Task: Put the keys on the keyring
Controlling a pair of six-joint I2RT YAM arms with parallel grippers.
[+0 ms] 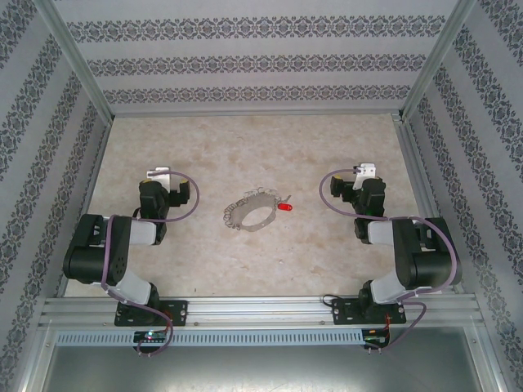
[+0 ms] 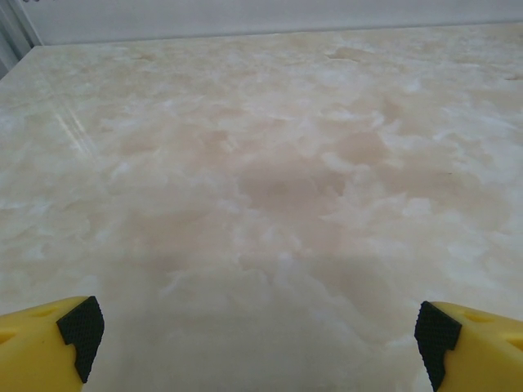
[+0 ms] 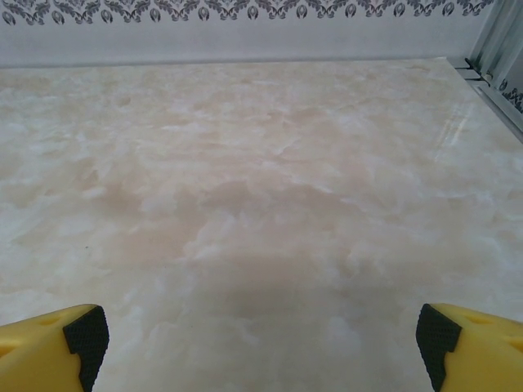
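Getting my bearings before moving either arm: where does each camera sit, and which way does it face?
Top external: above and behind the bases, looking down at the table, the keyring and the red key beside it; left arm and right arm show.
Left wrist: low on the left arm, facing the back wall across the tabletop; left gripper open.
Right wrist: same on the right arm; right gripper open.
Shared: both wrist views face that wall over the marbled table.
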